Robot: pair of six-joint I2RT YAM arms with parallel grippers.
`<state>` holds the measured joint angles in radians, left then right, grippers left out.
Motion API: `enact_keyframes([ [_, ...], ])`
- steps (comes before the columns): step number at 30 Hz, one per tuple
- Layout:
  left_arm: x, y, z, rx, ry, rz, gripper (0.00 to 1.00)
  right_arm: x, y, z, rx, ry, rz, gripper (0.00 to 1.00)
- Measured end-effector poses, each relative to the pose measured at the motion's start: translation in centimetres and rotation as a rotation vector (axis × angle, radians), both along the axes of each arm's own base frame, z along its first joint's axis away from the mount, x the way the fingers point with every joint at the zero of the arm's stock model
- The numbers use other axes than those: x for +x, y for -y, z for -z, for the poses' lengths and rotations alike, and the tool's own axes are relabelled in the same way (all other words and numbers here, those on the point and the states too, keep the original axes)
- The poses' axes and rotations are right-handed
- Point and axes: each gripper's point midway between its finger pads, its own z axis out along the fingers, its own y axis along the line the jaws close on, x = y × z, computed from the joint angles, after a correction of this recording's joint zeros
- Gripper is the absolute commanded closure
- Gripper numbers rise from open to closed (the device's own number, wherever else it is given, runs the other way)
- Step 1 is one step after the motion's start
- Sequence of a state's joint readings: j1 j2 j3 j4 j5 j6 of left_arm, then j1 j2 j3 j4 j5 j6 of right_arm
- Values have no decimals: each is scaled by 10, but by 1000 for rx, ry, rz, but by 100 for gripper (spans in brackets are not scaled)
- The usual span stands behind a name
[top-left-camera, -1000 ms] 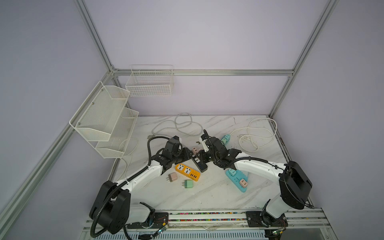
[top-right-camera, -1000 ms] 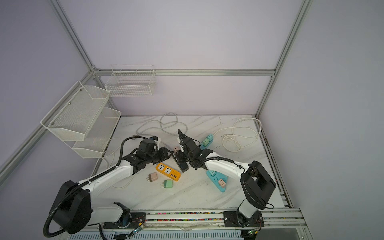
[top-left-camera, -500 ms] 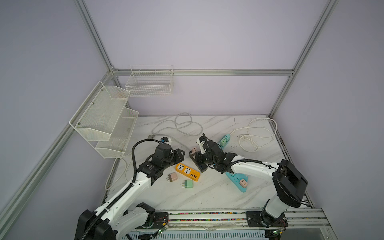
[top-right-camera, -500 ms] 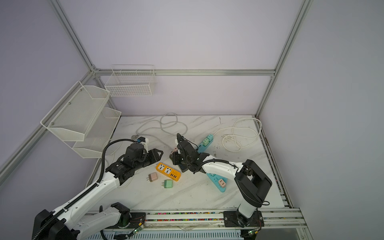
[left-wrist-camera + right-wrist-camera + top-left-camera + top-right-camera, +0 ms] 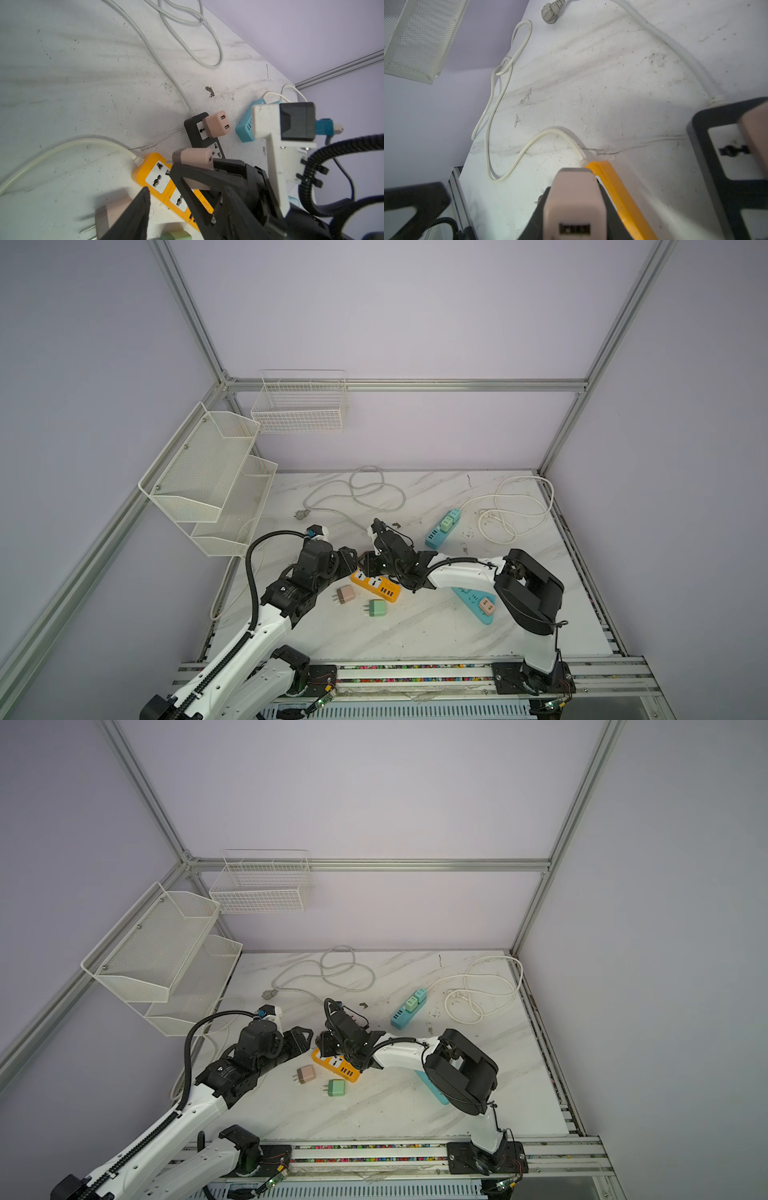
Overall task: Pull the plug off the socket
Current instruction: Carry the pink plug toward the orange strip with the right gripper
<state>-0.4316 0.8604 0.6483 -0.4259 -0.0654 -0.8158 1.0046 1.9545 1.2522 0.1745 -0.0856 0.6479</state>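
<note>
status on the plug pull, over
left gripper open, empty, beside orange strip. right gripper shut on pink plug, clear of the strip. black strip close alongside, nothing blocking.

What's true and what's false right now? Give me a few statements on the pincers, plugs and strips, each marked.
1. The right pincer is shut on a pink plug. True.
2. The black strip has no plug in it. False: a second pink plug sits in it.
3. A green plug lies loose on the table beside the orange strip. True.
4. The left pincer grips the green plug. False: it is open and empty, near the orange strip's end.
</note>
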Motion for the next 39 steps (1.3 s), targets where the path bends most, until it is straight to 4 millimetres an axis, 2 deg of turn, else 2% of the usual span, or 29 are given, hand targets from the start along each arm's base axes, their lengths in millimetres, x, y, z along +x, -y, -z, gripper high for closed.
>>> enact_keyframes([
  [10,-6,-11,13,27,-16,-35,40,21,-27,27,-11,0,18,82],
  [24,-10,-18,23,36,-32,-59,40,38,-55,45,-7,5,14,78],
  [33,-10,-18,21,27,-27,-63,38,39,-54,49,-25,5,11,65],
  [39,-10,-17,21,18,-27,-69,38,40,-52,51,-41,10,13,52],
])
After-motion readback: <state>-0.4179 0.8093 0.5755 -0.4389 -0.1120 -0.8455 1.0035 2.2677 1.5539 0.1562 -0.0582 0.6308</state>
